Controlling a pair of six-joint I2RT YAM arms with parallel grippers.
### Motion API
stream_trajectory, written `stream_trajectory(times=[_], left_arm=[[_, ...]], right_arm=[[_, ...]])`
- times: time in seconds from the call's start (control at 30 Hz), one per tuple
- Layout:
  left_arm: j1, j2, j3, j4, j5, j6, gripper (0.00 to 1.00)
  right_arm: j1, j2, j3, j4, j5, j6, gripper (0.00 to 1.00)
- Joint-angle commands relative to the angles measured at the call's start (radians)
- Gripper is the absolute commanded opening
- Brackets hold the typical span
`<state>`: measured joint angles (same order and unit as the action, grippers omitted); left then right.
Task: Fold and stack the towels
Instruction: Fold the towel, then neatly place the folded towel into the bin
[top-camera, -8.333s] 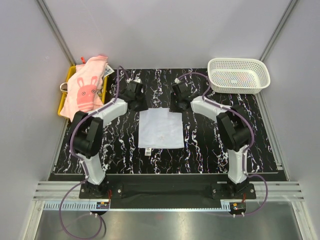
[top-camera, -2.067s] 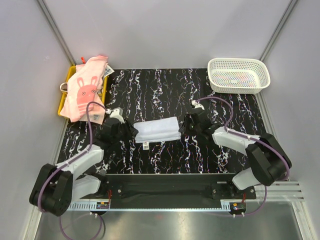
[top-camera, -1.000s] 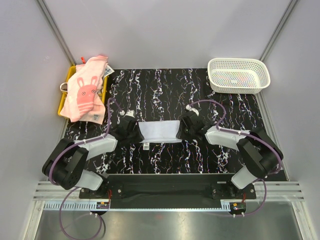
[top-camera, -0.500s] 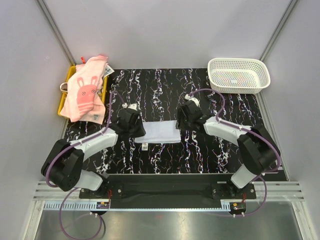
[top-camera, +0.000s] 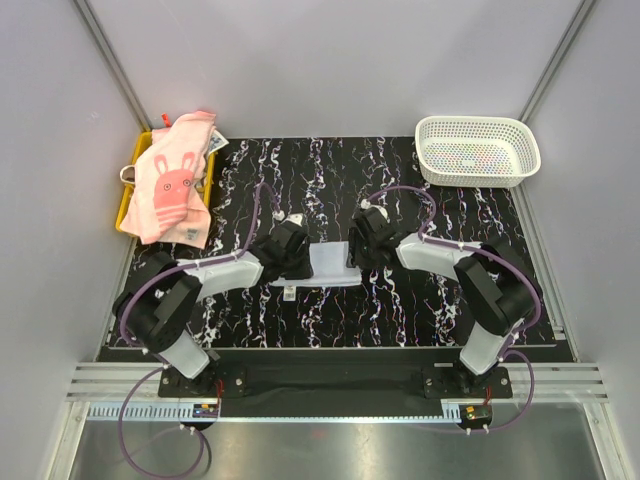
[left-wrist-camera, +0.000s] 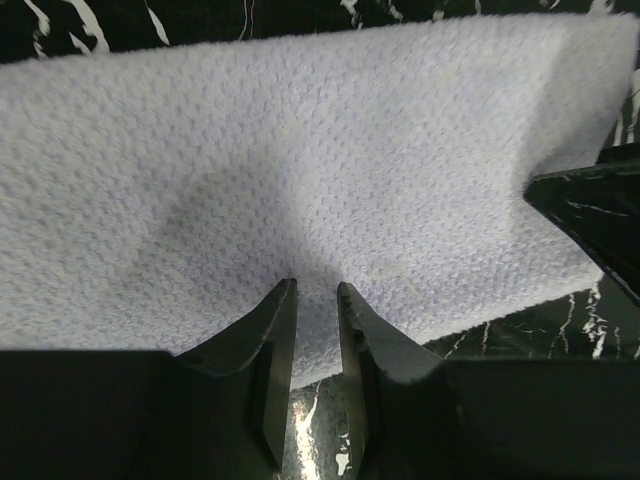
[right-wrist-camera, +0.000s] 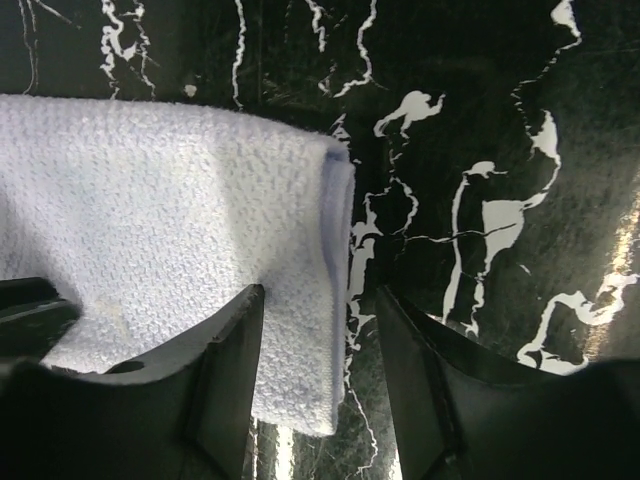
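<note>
A folded pale blue-white towel (top-camera: 330, 263) lies flat on the black marbled table (top-camera: 420, 310), between the two grippers. My left gripper (top-camera: 292, 250) covers the towel's left part. In the left wrist view its jaws (left-wrist-camera: 314, 290) stand a narrow gap apart just above the towel (left-wrist-camera: 300, 150), with nothing pinched between them. My right gripper (top-camera: 363, 240) is at the towel's right end. Its jaws (right-wrist-camera: 320, 295) are wide apart and straddle the folded right edge of the towel (right-wrist-camera: 180, 220). A pink towel with a rabbit face (top-camera: 172, 185) is draped over the yellow tray (top-camera: 124, 208).
An empty white lattice basket (top-camera: 477, 150) stands at the back right of the table. The yellow tray at the back left also shows a bit of patterned cloth (top-camera: 215, 143). Grey walls close in both sides and the back.
Both grippers have let go of the towel's ends. The left gripper has slid right over the towel, and the right one has shifted a little toward the back. Less towel shows.
</note>
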<state>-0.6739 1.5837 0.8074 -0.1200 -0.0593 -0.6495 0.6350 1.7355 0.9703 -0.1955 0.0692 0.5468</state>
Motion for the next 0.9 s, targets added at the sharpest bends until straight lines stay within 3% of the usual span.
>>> stream_trajectory(times=[0.0,0.17,0.27,0.4,0.63,0.87], left_arm=[[-0.015,0.015,-0.017,0.088,-0.004,-0.033,0.28],[-0.029,0.021,-0.033,0.097,-0.014,-0.042,0.28],[-0.033,0.012,-0.036,0.097,-0.013,-0.047,0.27],[-0.036,-0.042,-0.019,0.085,-0.016,-0.059,0.26],[-0.038,-0.339,0.143,-0.146,-0.071,-0.042,0.25],[-0.035,-0.553,0.288,-0.409,-0.102,0.076,0.30]], right_arm=[[0.052,0.030,0.018,0.004,0.033,0.016,0.56],[0.069,0.044,-0.002,-0.016,0.104,0.039,0.44],[0.069,0.035,-0.007,-0.027,0.116,0.044,0.32],[0.071,0.021,0.013,-0.062,0.135,0.025,0.00],[0.068,0.035,0.175,-0.225,0.374,-0.143,0.00],[-0.075,0.260,0.618,-0.349,0.518,-0.450,0.00]])
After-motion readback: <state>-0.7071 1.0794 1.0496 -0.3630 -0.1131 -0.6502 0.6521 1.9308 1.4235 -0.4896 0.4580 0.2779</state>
